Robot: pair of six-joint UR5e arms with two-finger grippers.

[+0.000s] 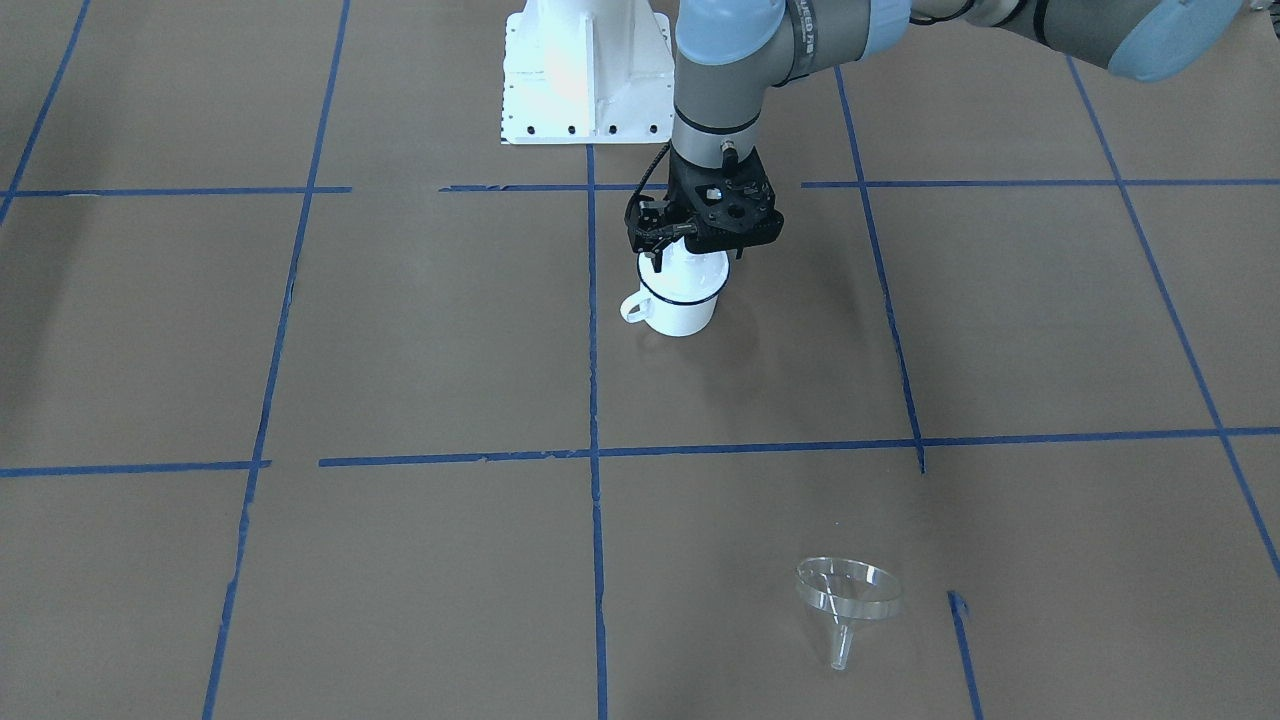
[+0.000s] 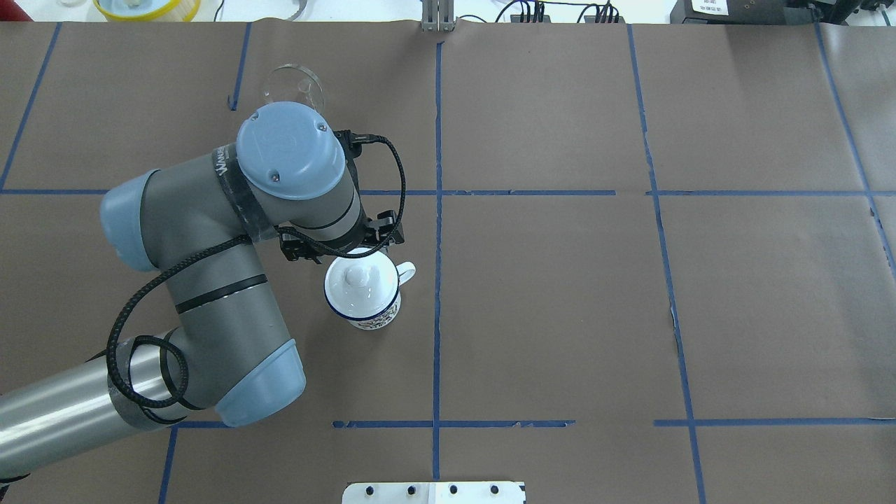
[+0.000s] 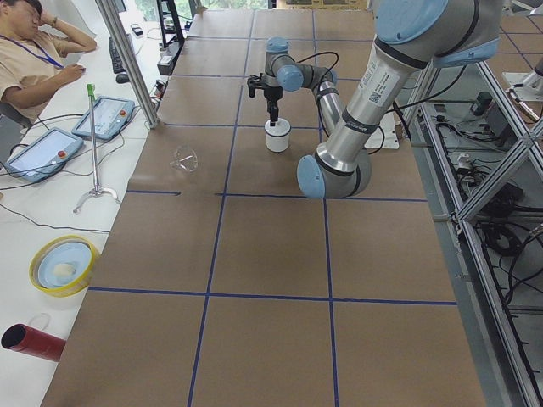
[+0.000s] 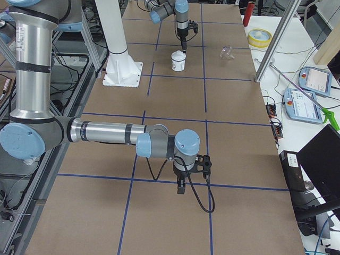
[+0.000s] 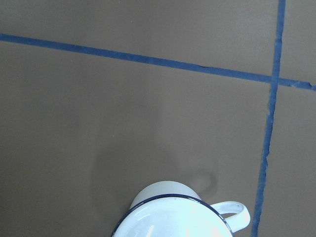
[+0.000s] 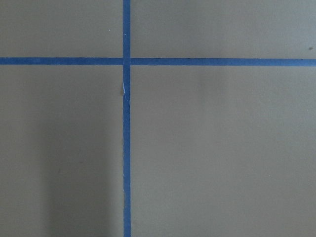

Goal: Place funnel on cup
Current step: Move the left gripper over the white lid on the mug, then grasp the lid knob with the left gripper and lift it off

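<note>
- Funnel (image 1: 848, 592), front view: clear plastic, tipped over on the counter (image 1: 400, 350), well apart from the cup (image 1: 680, 305), on the cup's side away from the robot. The left hand (image 1: 688, 250) hangs directly over the cup; it is wide open.
- Overhead view: a white knobbed lid (image 2: 357, 278) covers the cup. It likely must come off first, so centre on the knob and lift straight up, steadily.
- Right-side view: the right hand (image 4: 181, 186) is far from the cup, wide open.
</note>
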